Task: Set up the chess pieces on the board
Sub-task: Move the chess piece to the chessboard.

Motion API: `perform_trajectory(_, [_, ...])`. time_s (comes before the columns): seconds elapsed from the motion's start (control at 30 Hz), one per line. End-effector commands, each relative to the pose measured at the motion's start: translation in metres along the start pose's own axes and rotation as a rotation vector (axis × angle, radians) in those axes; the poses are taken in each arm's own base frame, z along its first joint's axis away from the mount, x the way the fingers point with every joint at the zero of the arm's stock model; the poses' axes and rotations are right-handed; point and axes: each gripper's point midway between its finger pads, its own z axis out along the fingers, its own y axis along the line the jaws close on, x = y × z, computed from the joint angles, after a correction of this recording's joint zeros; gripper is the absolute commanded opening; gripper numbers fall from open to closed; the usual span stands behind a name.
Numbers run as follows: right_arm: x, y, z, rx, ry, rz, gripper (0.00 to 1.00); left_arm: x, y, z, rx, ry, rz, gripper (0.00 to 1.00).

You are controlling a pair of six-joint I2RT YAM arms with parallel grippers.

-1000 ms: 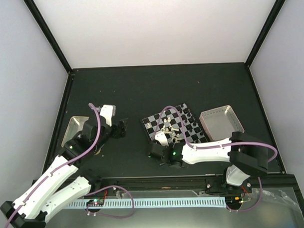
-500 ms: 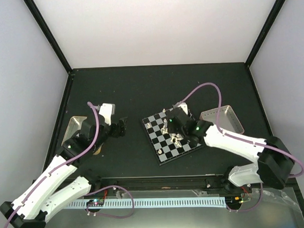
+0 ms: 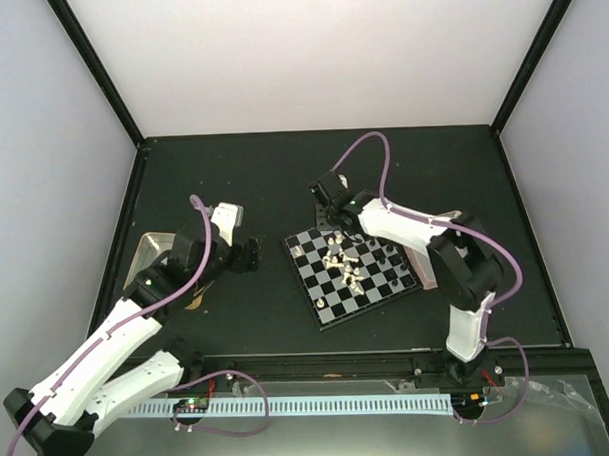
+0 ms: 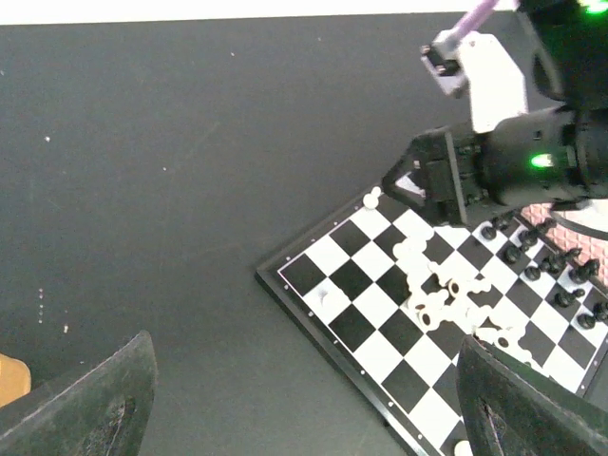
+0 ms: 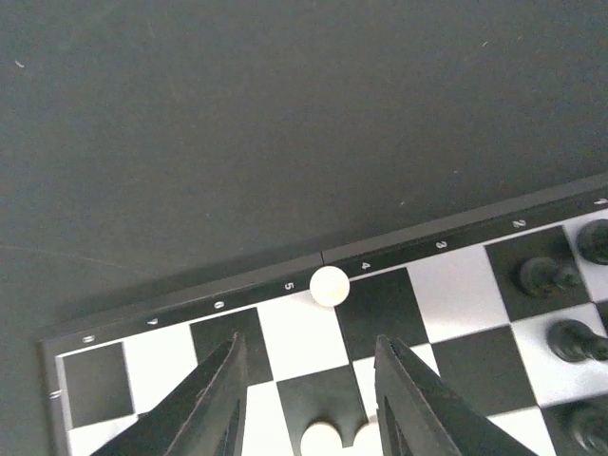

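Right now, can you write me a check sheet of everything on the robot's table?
Surface: black table, dark and matte.
Job's things: board sits skewed; cream-white pieces heaped mid-board, some toppled; black pieces along its right side; one white piece at the far rim.
Clutter: metal tray at left, partly hidden; small tan thing, cannot tell what.
End effectors: left end effector open, empty, left of the board; right end effector open, empty, above the board's far edge.
Cables: purple cables loop along both arms.
Surroundings: white walls, black frame posts.
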Motion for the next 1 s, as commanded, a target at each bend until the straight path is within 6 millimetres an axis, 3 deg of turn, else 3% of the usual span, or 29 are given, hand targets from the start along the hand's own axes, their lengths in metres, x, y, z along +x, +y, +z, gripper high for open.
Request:
perform_trajectory(0.0, [0.009,-0.002,0.021,0.039,0.074,-0.062,0.37,-0.014,-0.012,0.000,0.055,-0.021,-0.018,0.87])
perform_trajectory(0.53, [-0.001,-0.011,0.055,0.160,0.051,-0.092,0.19,-0.012,-0.007,0.000,0.038,-0.035,-0.025,0.86])
perform_trajectory(0.83, [0.003,-0.018,0.062,0.206,0.064,-0.101,0.18,-0.016,-0.002,-0.004,0.010,-0.056,-0.024,0.86])
perform_trajectory(0.97, [0.002,-0.017,0.063,0.203,0.060,-0.108,0.10,-0.014,-0.001,-0.003,0.008,-0.050,-0.027,0.86])
